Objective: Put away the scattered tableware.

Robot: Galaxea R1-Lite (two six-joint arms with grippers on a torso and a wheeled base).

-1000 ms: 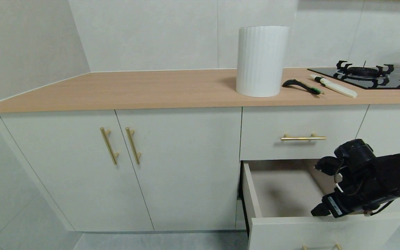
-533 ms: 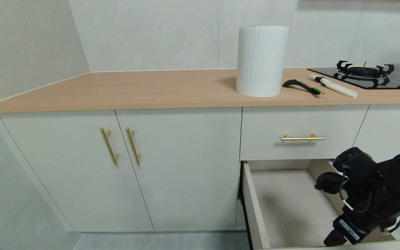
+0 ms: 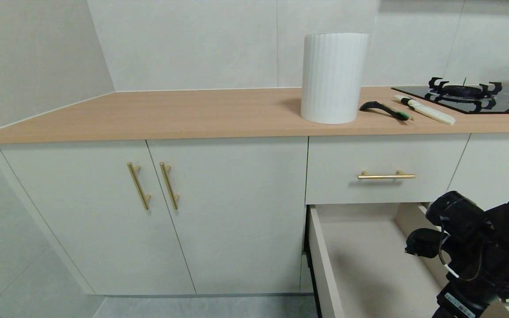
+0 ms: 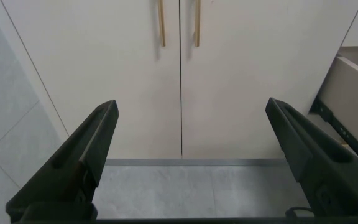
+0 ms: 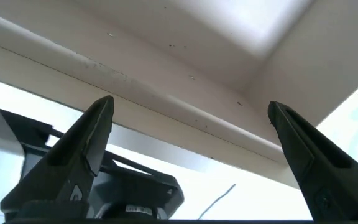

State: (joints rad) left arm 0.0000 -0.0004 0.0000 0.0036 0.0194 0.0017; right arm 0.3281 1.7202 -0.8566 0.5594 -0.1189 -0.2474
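right gripper (image 5: 189,106) and left gripper (image 4: 191,106) are both gaping wide, empty. rising from the open drawer (image 3: 325,265) toward the spoon (image 3: 380,108) and knife (image 3: 424,110), the right arm is likely risking a strike on the upper handle (image 3: 386,176).

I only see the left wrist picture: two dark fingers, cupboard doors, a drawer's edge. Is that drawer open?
Observer: Yes, the lower drawer is pulled out; the floor that shows is bare.
Operator: So where's the tableware?
Observer: Up on the countertop: a black utensil and a pale knife-like tool lie beside a tall white container.
Operator: And the other arm?
Observer: The right gripper is low at the drawer's right side, fingers wide apart, holding nothing.
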